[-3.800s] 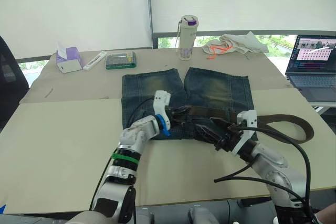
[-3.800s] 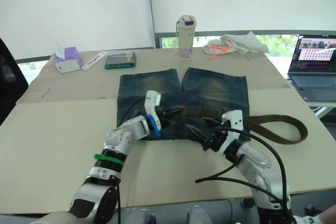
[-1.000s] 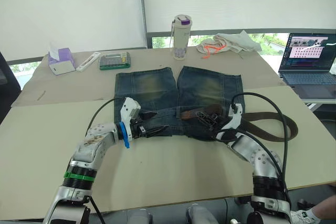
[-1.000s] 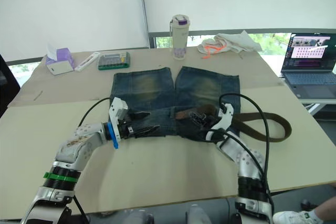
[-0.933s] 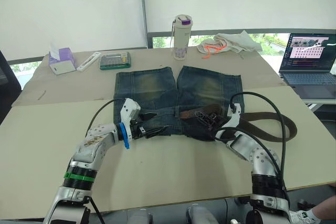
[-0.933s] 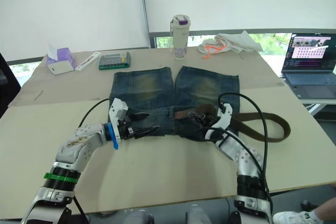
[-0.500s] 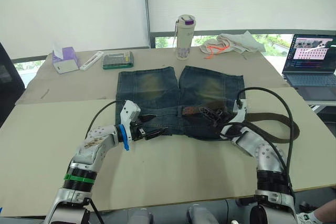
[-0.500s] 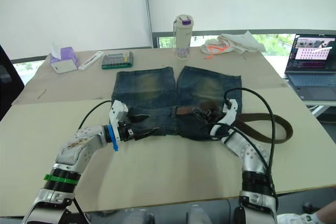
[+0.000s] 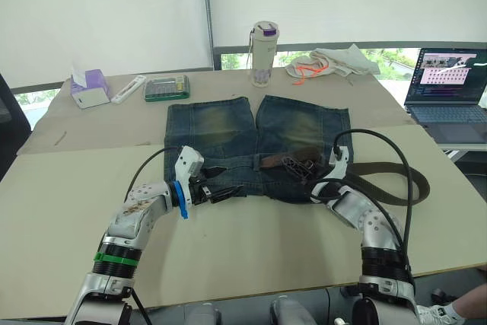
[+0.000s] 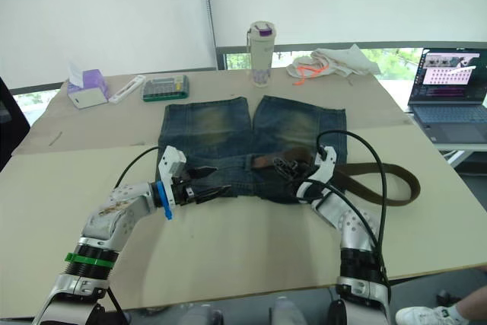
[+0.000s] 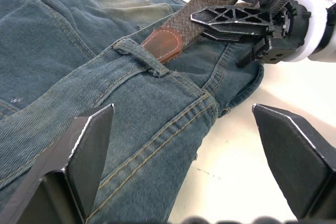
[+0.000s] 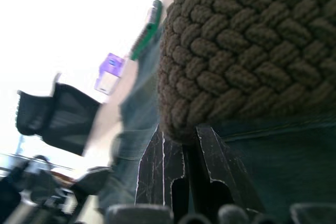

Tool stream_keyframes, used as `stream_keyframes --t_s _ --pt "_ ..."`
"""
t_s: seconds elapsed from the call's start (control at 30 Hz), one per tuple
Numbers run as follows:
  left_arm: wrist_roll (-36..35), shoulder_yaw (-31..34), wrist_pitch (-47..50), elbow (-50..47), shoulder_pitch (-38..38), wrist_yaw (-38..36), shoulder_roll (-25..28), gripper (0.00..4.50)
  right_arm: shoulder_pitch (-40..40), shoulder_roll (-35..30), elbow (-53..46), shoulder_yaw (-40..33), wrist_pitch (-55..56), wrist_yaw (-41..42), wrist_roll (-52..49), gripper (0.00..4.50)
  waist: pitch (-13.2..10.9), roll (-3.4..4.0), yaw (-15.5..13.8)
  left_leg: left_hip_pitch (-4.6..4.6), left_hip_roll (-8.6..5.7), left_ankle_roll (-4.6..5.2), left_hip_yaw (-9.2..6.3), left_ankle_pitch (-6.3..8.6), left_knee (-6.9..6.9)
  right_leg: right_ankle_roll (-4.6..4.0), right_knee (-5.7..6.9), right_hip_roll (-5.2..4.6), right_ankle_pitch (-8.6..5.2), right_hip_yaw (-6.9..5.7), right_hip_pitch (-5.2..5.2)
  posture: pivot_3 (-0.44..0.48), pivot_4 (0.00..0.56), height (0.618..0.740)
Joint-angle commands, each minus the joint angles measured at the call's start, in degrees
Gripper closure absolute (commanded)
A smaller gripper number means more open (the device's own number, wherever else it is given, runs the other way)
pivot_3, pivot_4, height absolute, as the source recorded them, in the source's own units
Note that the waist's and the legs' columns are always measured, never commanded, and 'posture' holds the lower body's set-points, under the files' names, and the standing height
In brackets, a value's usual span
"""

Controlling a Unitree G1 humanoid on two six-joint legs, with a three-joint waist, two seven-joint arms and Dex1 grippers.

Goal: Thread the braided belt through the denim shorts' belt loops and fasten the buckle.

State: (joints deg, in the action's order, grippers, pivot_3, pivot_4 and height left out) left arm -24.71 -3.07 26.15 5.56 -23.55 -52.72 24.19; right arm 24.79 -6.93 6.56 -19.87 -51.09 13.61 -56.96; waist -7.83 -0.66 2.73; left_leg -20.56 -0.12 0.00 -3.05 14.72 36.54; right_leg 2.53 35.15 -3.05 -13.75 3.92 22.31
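Note:
The denim shorts (image 9: 259, 131) lie flat on the table with the waistband nearest me. The braided belt (image 9: 384, 188) runs from a slack loop on the right across the waistband. Its leather tip (image 11: 163, 43) rests at a belt loop (image 11: 137, 52); whether it passes under that loop I cannot tell. My right gripper (image 9: 291, 164) is shut on the belt (image 12: 252, 51) just behind the tip. My left gripper (image 9: 223, 182) hovers open at the waistband's left part, a short way from the tip, with nothing in it. I cannot make out the buckle.
A bottle (image 9: 263, 55), green case (image 9: 167, 87), tissue box (image 9: 87, 87) and crumpled cloth (image 9: 335, 61) sit along the far edge. A laptop (image 9: 449, 89) stands at the right. A black cable (image 9: 399, 161) arcs over my right arm.
Since the earliest frames my left gripper has drawn back leftward from the belt tip. Over the last second the camera swayed; the right gripper moved a little but stays shut on the belt.

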Motion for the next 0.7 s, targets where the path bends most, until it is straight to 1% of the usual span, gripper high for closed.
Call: stream_keyframes --t_s 0.03,0.17,0.3,0.5,0.7 --pt "-0.3 1.3 -1.2 -0.8 -0.6 0.2 -0.3 0.03 2.2 0.8 0.9 -0.4 -3.0 -0.6 -2.6 4.5 0.0 0.0 0.0 0.01 0.0 0.0 0.0 0.0 -0.01 0.0 0.01 0.0 0.0 0.01 0.0 0.0 0.15 0.74" --pt "-0.3 1.3 -1.3 -0.6 -0.6 0.4 -0.5 0.03 3.7 1.3 3.1 -0.2 -3.9 -0.4 -1.6 4.5 0.0 0.0 0.0 0.02 -0.02 0.0 0.03 0.0 -0.02 0.0 0.0 0.01 0.0 0.01 0.0 0.0 0.15 0.74" --pt "-0.2 1.5 -1.5 -0.6 -0.5 0.5 -0.7 0.03 5.3 1.2 6.2 -2.2 -3.6 -1.3 -1.8 4.5 0.0 0.0 0.1 0.06 -0.02 0.0 0.05 0.0 -0.04 -0.02 0.0 0.04 0.01 0.02 0.0 0.0 0.15 0.74" --pt "-0.1 1.9 -1.6 -0.4 -0.6 0.5 -0.6 0.03 4.0 -0.8 3.7 -4.0 -5.7 1.0 -4.6 4.5 0.0 0.0 -0.1 0.03 -0.02 0.0 0.07 0.0 -0.06 -0.01 -0.02 0.03 0.01 0.01 -0.01 0.0 0.15 0.74" --pt "-0.2 1.8 -1.4 -0.5 -0.3 0.5 -1.0 0.03 4.7 -0.2 4.0 -4.3 -4.5 0.9 -4.3 4.5 0.0 0.0 -0.1 0.03 -0.03 0.0 0.09 0.0 -0.06 -0.01 -0.02 0.02 0.01 0.01 -0.01 0.0 0.15 0.74"
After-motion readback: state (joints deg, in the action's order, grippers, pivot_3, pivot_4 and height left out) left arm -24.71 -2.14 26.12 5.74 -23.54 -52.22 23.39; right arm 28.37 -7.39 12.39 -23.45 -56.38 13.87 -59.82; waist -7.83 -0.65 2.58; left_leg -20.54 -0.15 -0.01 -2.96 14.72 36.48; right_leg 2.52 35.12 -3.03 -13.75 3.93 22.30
